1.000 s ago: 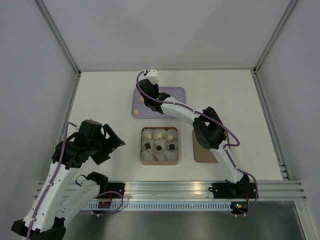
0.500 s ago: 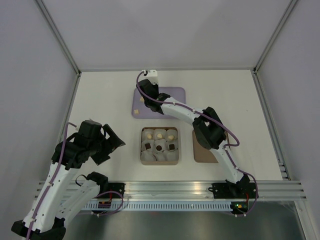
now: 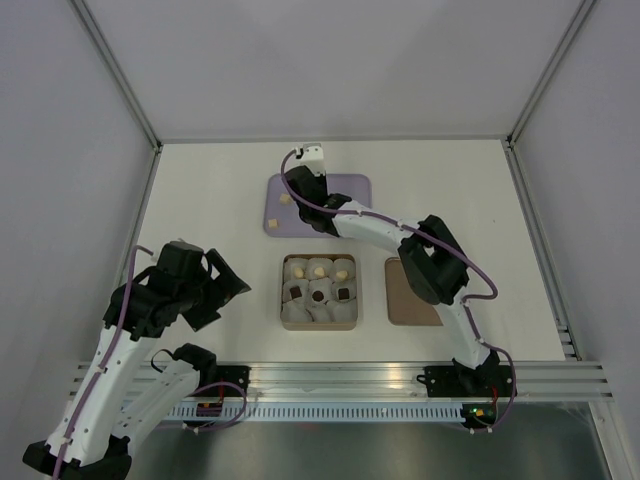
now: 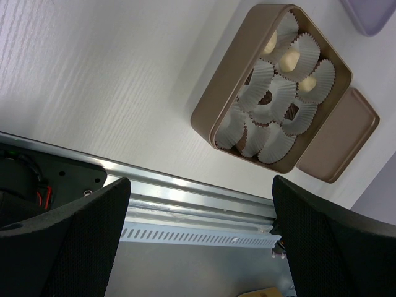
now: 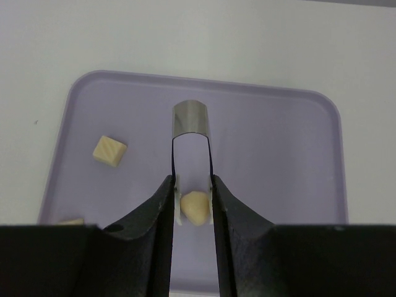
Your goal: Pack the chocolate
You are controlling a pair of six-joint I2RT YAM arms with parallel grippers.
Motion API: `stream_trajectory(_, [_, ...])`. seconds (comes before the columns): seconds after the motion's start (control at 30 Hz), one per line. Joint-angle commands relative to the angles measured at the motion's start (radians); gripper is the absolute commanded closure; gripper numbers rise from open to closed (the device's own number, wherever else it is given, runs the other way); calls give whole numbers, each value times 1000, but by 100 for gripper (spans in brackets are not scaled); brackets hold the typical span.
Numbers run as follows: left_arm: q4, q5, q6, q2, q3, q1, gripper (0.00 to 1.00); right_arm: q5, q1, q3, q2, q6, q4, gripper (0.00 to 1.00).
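Over the white table (image 3: 200, 190), we see our right gripper (image 5: 193, 185) pinching a pale chocolate piece (image 5: 194, 208) above the lavender tray (image 5: 278, 154), two more pale cubes (image 5: 109, 150) lying there, while our left gripper (image 4: 201, 185) hangs spread wide near the brown box (image 4: 207, 111).

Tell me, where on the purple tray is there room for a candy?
The purple tray's right half, between the right gripper and the rim, is bare. The left edge is crowded: two tan cubes.
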Motion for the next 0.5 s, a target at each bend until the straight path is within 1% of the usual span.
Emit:
stream_trajectory(0.0, [22,10,-26,-7,-10,-4,0,16,5,-38,-114,-13,48,80])
stream_trajectory(0.13, [22,12,-26,-6,-10,-3,0,22,13,-119,-205,-23,74,80])
stream_trajectory(0.33, [21,20,-29,-1,-19,-3,1,40,40,-256,-372,-12,30,80])
stream_trajectory(0.47, [21,20,-16,11,-17,-3,0,57,80,-300,-486,29,-70,81])
